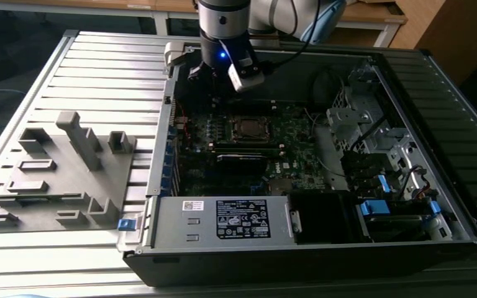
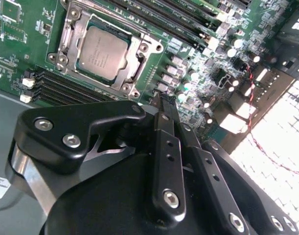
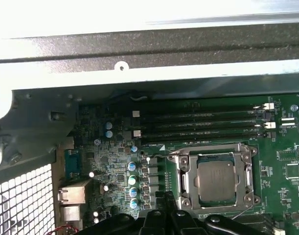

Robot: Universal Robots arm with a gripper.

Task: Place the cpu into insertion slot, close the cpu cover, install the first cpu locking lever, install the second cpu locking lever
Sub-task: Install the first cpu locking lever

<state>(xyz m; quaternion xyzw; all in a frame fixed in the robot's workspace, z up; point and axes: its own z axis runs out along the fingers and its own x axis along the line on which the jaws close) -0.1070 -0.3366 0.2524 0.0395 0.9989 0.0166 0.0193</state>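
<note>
Dim case (image 1: 305,264) interior, harsh white glare at grille (image 2: 281,142)

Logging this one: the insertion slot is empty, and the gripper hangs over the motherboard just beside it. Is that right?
Not quite. The insertion slot is not empty: the cpu sits in it, silvery top up, as both wrist views show. The rest holds: the gripper hangs over the motherboard just beside the slot.
</note>
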